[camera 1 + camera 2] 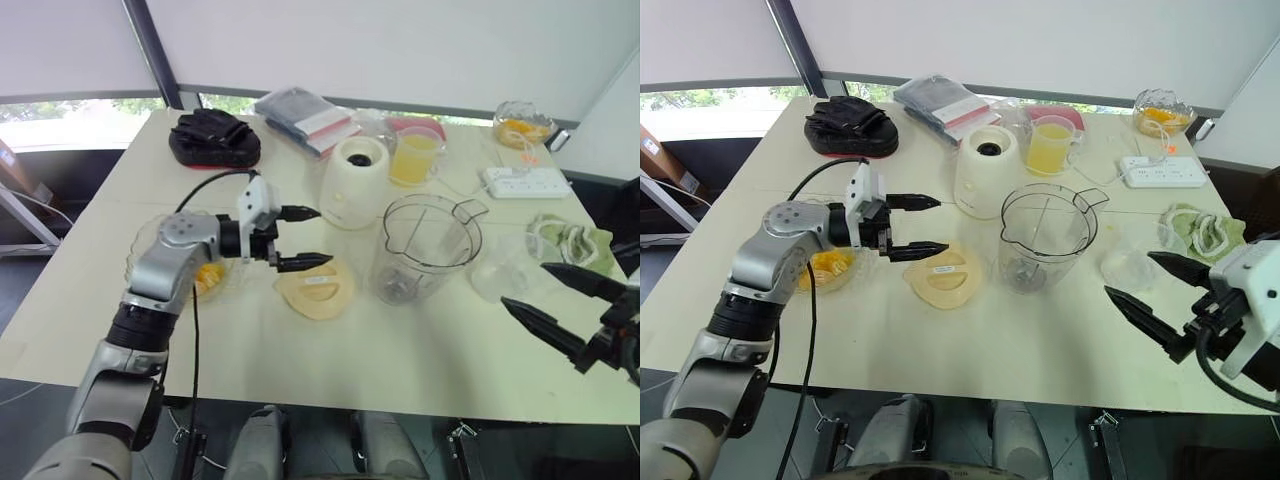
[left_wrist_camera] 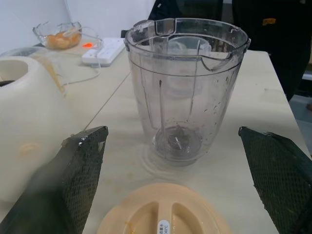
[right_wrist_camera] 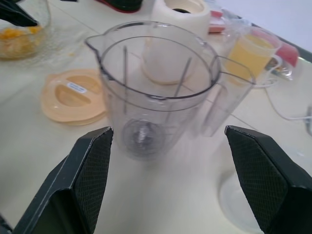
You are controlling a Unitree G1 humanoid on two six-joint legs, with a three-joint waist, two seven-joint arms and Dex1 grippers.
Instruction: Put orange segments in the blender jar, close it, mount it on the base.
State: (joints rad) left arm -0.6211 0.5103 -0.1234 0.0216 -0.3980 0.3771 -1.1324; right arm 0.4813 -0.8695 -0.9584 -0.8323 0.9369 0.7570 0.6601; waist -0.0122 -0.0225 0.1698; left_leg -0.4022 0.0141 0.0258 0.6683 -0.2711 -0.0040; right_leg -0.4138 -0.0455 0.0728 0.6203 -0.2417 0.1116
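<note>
Clear plastic blender jar point(image 1: 425, 245) is seen upright on cream tabletop point(image 1: 330, 350); fingers of left gripper point(image 1: 322, 236) and right gripper point(image 1: 525, 285) are spread.

Your left arm point(image 1: 165, 262) is raised and bent at the elbow, and the forearm runs across toward the robot's right. The left gripper point(image 1: 322, 236) points the same way, roughly level, with its two black fingers spread wide apart. Your right arm comes in low on the right side, its right wrist point(image 1: 1252, 305) angled inward. The right gripper point(image 1: 1130, 274) points toward the robot's left, fingers likewise spread wide.
</note>
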